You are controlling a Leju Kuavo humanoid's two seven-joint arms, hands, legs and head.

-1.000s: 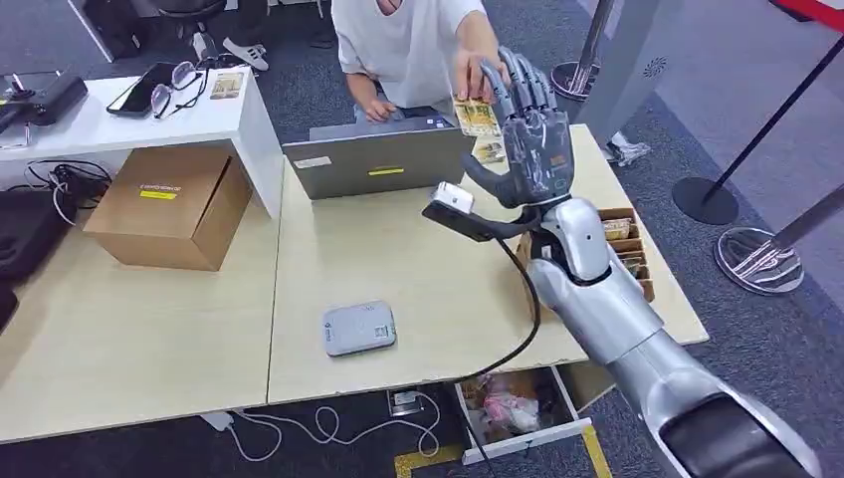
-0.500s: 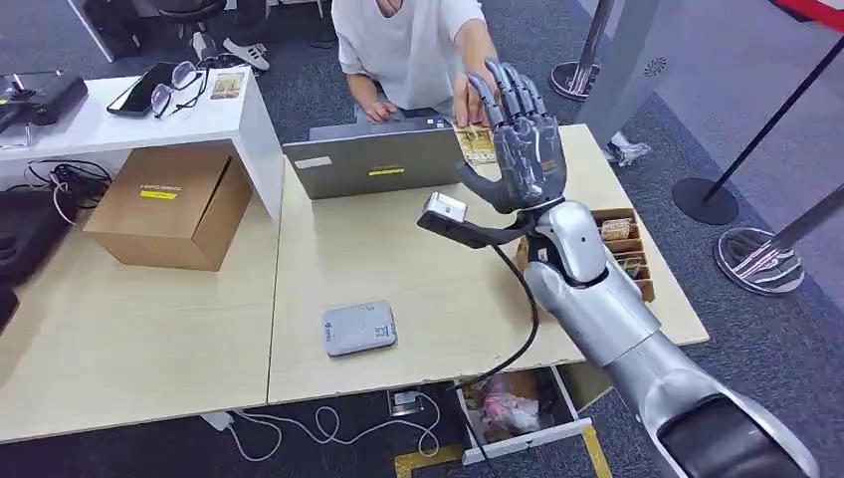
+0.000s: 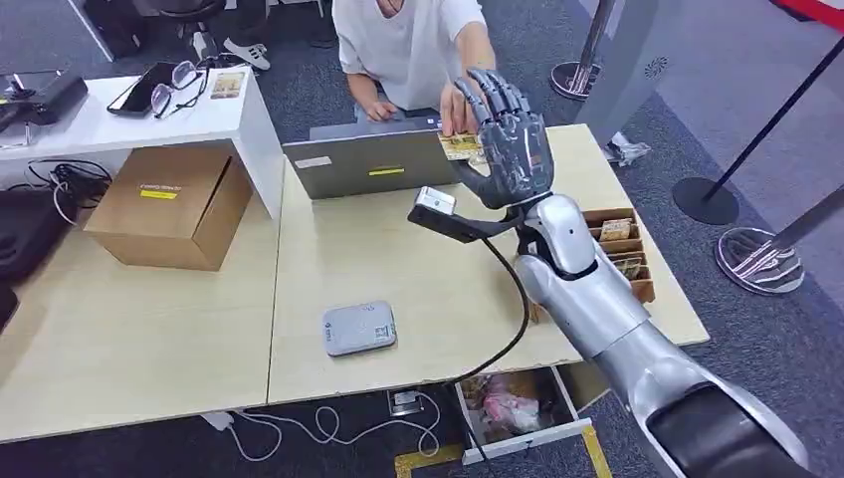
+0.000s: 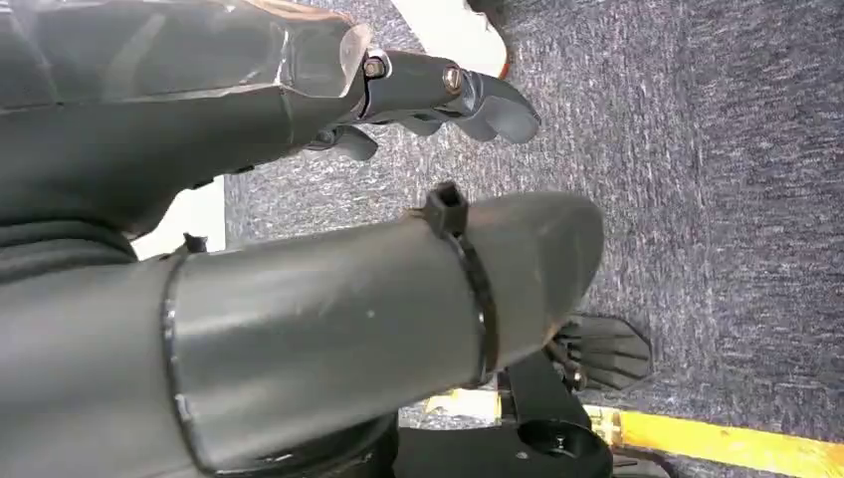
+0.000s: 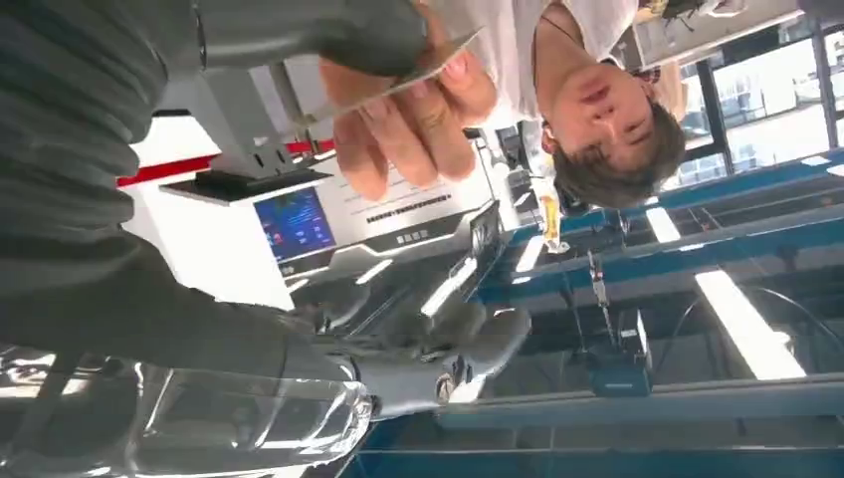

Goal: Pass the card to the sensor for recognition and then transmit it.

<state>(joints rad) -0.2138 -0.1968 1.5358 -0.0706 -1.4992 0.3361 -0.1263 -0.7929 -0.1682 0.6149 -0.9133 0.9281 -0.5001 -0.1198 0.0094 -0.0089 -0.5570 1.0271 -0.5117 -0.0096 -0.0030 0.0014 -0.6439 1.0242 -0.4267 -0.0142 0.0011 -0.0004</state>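
Over desk (image 3: pixel 418 269): card (image 3: pixel 460 146) behind robot hand (image 3: pixel 510 139)

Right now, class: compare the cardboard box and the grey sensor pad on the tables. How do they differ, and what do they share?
The cardboard box is brown, tall and bulky; the sensor pad is grey, flat and much smaller. The box has square corners and a yellow label; the pad has rounded corners. The box sits far from the right hand, the pad nearer. Both rest on light wooden tabletops.
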